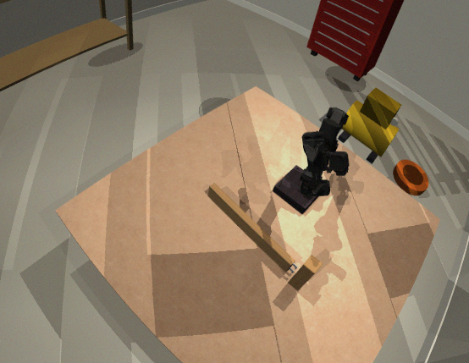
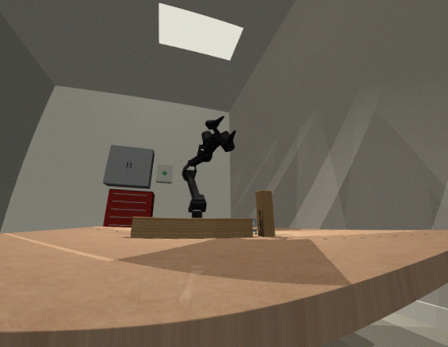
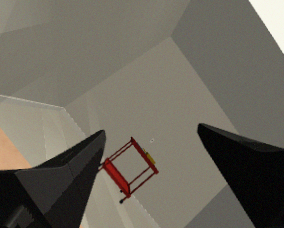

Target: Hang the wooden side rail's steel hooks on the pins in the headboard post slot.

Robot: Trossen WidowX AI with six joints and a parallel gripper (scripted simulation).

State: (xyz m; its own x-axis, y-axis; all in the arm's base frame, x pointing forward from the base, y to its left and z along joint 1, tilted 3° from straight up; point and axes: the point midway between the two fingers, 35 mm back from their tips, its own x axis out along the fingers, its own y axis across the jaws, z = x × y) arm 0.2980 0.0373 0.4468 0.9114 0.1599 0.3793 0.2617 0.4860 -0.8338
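Note:
The wooden side rail [image 1: 251,226] [image 2: 191,228] lies flat on the table [image 1: 195,195] [image 2: 73,296]. The headboard post [image 1: 305,275] [image 2: 266,213] stands upright just beyond the rail's hooked end. The steel hooks [image 1: 292,268] show in the narrow gap between rail and post. The slot [image 2: 259,222] shows as a dark line on the post's rail side. The pins are not visible, and I cannot tell whether the hooks reach into the slot. My gripper [image 2: 230,124] [image 3: 151,130] is open and empty, raised high above the table, well away from rail and post.
The arm's dark base [image 1: 290,187] stands on the table behind the rail. On the floor beyond the table are an orange ring [image 1: 399,176], a yellow machine [image 1: 366,128] and a red drawer cabinet [image 1: 348,26] [image 2: 128,209]. A wooden shelf [image 1: 56,49] stands at the far left.

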